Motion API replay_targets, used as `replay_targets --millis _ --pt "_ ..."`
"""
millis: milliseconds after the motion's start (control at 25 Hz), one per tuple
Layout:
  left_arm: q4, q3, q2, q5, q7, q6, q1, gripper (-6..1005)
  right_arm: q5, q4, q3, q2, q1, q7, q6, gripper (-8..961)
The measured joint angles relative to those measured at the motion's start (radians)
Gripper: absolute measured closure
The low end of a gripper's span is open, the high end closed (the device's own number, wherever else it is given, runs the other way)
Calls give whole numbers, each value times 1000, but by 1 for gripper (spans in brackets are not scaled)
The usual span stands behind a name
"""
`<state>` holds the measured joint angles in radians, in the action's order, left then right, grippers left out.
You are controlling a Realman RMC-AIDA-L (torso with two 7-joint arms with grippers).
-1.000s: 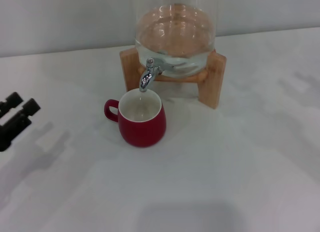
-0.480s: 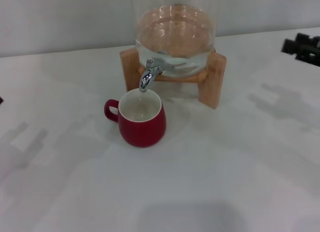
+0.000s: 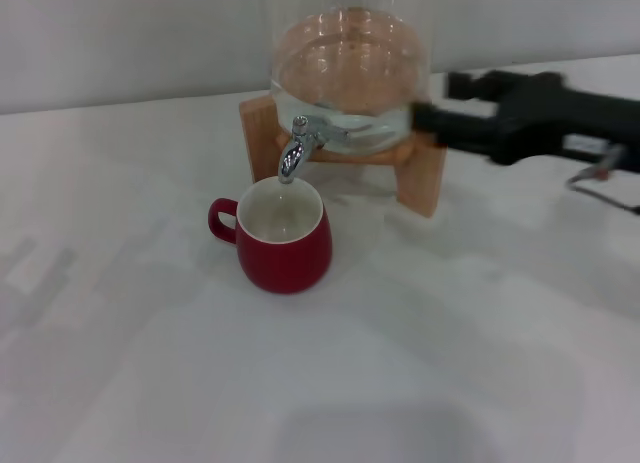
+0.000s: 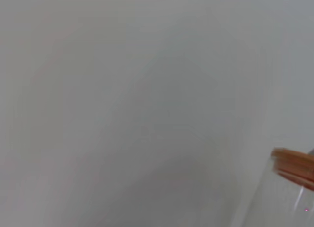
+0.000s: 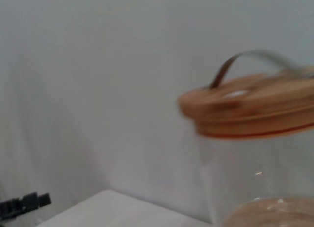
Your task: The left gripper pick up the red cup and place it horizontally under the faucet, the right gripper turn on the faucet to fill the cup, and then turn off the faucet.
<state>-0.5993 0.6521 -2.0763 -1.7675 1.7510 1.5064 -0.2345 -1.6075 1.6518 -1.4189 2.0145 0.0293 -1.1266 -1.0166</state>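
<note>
Reaching in from the jar's right, your right gripper point(image 3: 428, 118) hovers with fingers apart, holding nothing; the faucet point(image 3: 297, 148) lies to its left, spout directly above the upright cup point(image 3: 283, 236) on the desk point(image 3: 450, 343).

Right gripper point(image 3: 432, 105): smeared by motion in my head view, so I cannot tell how its jaws stand, and its arm is cut off by the right edge. Glass jar point(image 3: 350, 73): its top is cropped in my head view, only a sliver of its wooden lid point(image 4: 294, 163) enters my left wrist view, and my right wrist view shows that lid blurred and cut by the edge. Left gripper point(image 5: 22, 205): I read the small dark shape far off in my right wrist view as this, too small to judge.
</note>
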Motion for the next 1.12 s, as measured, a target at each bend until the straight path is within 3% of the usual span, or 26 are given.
replay_targets --millis 40,120,280,640,1120 --pt "-8 -3 1 1 -18 -1 -1 338 0 0 0 0 0 0 0 294" --pt "-20 -5 1 4 -41 -5 -1 339 83 18 -119 -1 -14 45 107 294" --pt "-29 -5 1 2 -95 -16 3 340 110 -22 -186 -1 -42 58 181 294" --pt "-28 -5 1 32 -209 -61 25 344 104 -91 -203 -3 -72 53 229 294" --pt "-56 -5 1 39 -215 -47 38 345 108 -126 -283 -2 -85 51 342 294"
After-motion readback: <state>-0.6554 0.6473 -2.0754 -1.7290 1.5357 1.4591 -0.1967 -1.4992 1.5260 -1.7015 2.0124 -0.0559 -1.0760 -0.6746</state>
